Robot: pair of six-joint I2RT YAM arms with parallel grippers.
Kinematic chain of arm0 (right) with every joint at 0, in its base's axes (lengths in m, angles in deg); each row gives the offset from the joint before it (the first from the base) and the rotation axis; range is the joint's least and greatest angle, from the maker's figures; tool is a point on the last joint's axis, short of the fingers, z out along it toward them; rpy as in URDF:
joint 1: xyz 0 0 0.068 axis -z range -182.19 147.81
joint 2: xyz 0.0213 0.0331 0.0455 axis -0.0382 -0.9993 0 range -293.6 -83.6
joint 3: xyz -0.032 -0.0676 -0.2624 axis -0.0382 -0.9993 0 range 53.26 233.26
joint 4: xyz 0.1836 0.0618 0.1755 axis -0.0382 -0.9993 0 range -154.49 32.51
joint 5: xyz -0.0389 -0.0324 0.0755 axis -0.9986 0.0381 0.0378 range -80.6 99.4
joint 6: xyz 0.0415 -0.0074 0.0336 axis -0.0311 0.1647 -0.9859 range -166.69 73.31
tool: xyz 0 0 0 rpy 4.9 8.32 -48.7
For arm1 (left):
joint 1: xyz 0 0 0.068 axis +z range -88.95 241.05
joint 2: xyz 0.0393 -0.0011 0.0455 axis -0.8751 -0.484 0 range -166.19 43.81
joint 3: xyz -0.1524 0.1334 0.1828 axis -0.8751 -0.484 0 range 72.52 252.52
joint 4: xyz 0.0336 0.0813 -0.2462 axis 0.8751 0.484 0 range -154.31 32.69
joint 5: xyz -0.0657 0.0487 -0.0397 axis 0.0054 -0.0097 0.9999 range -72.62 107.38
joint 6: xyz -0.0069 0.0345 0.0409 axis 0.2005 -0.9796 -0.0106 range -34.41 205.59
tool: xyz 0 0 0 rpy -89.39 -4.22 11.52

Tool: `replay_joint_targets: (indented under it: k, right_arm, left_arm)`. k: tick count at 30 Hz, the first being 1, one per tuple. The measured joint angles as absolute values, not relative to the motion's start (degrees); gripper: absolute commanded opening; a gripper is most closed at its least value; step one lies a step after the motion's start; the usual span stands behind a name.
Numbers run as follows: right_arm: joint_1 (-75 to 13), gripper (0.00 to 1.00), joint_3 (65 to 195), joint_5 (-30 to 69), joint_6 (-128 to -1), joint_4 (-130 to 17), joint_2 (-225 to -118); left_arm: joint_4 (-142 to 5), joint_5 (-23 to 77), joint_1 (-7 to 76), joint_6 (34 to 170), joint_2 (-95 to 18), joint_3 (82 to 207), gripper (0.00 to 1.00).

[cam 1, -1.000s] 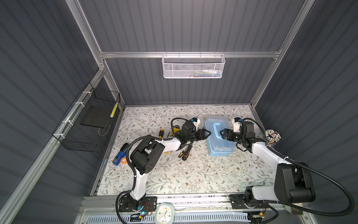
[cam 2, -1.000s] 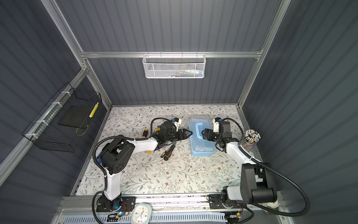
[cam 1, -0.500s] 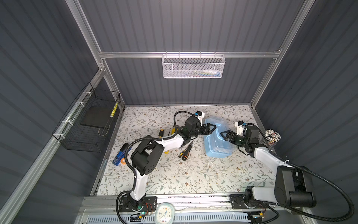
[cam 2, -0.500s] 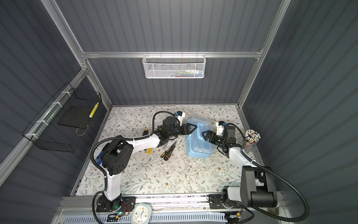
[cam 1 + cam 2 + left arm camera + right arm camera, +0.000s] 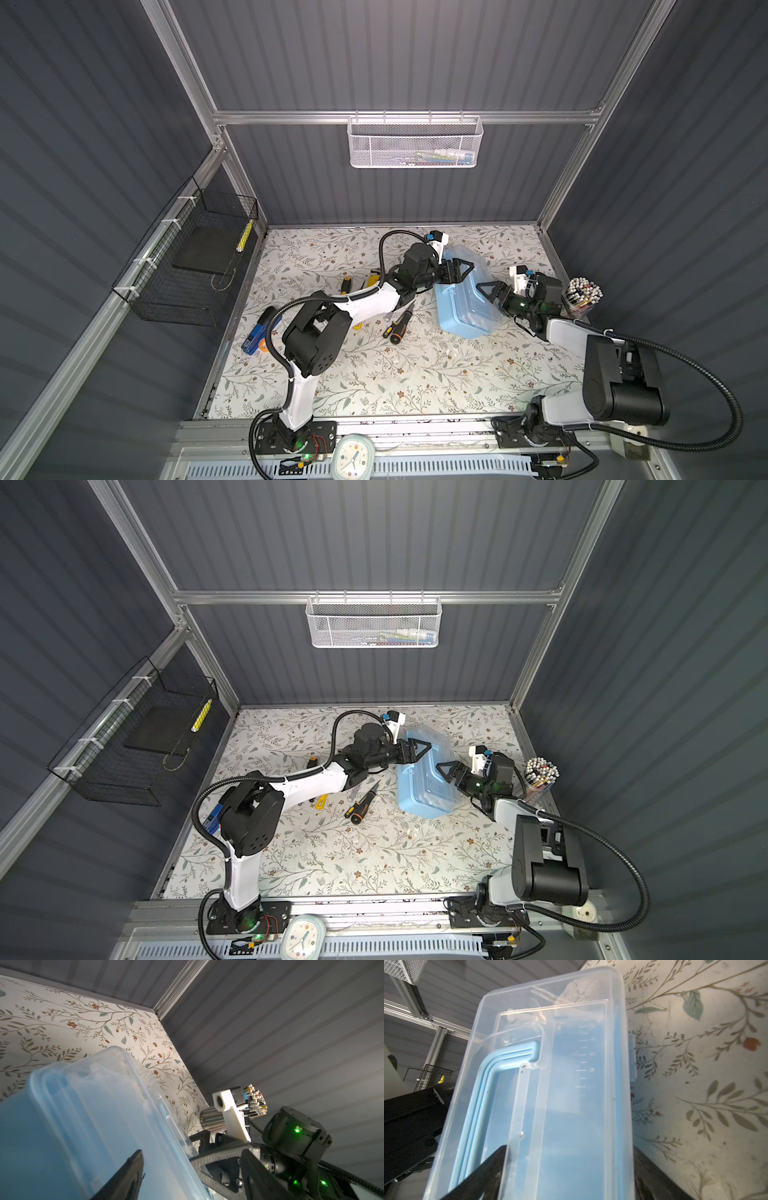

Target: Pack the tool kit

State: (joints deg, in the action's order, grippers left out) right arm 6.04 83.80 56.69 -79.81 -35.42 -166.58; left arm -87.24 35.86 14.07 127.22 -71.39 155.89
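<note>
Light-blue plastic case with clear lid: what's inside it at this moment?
Through the clear lid of the light-blue plastic case, only pale blue interior shows, no tools discernible. The blue C-shaped handle and a finger of the right end effector hide part of the interior.

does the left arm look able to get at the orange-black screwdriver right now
Probably yes. The orange-black screwdriver lies uncovered on the mat just beside the left arm, nothing on top of it. But the left gripper is at the tool kit, so it must first pull back.
</note>
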Motion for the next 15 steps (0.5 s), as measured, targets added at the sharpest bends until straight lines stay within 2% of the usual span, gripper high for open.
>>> replay_joint_targets:
  k: [8, 15]
  right_arm:
    - [8.25, 0.86, 83.91, 61.65, -80.77, -33.72, -169.73]
    - [8.29, 0.86, 84.09, 59.73, -77.89, -44.52, -171.17]
  left_arm:
    - [-83.35, 35.44, 13.35, 124.75, -72.52, 159.78, 0.80]
    - [-77.04, 33.26, 13.20, 121.78, -70.25, 159.65, 0.85]
